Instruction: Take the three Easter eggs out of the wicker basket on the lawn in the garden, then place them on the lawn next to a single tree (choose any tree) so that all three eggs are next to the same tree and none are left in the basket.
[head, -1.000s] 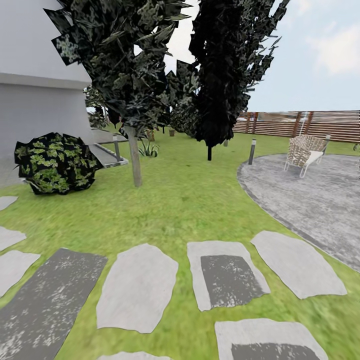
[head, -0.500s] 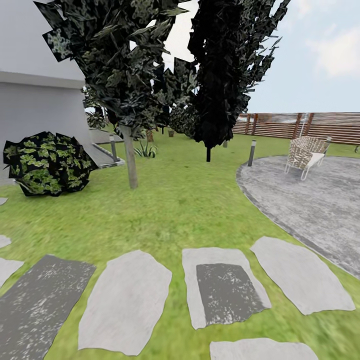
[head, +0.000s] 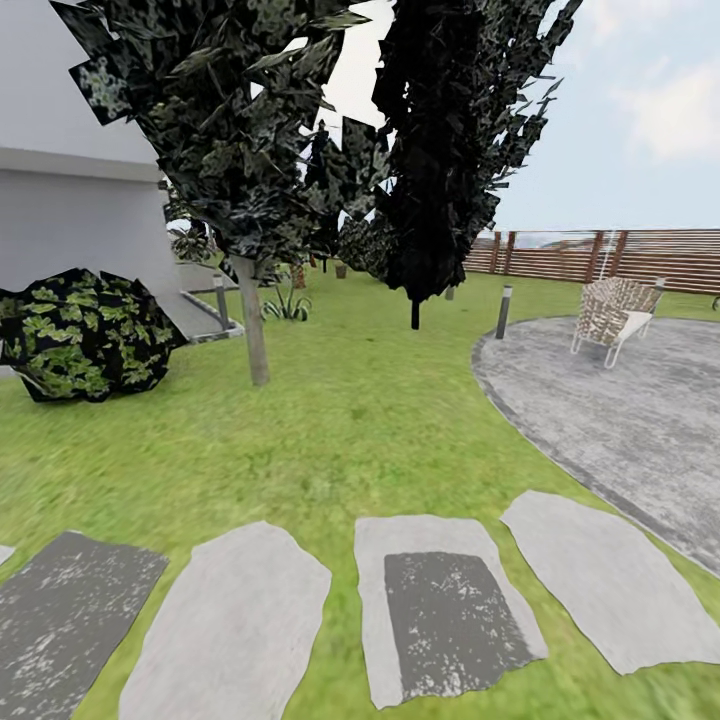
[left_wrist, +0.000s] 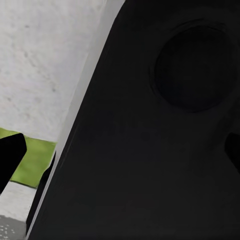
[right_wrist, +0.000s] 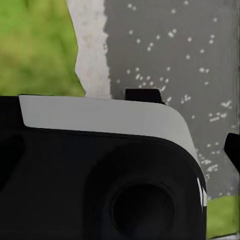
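1. Gripper opening cannot be judged on either arm: both wrist views are blocked by a dark robot body part (left_wrist: 150, 150), and nothing is seen held.
2. The blurry green lawn (head: 360, 420) spreads ahead, crossed near by flat grey stepping stones (head: 440, 600).
3. The grey-brown trunked tree (head: 250, 320) stands far left, beside a dark leafy bush (head: 80, 335).
4. A grey paved round area (head: 620, 410) with a woven chair (head: 612, 312) lies right, before a slatted wooden fence (head: 600, 255).

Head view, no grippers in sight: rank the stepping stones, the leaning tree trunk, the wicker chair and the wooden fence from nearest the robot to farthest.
1. Stepping stones, in the foreground.
2. Tree trunk, ahead on the left, on the lawn.
3. Wicker chair, far right, on the paved circle.
4. Wooden fence, behind the chair.
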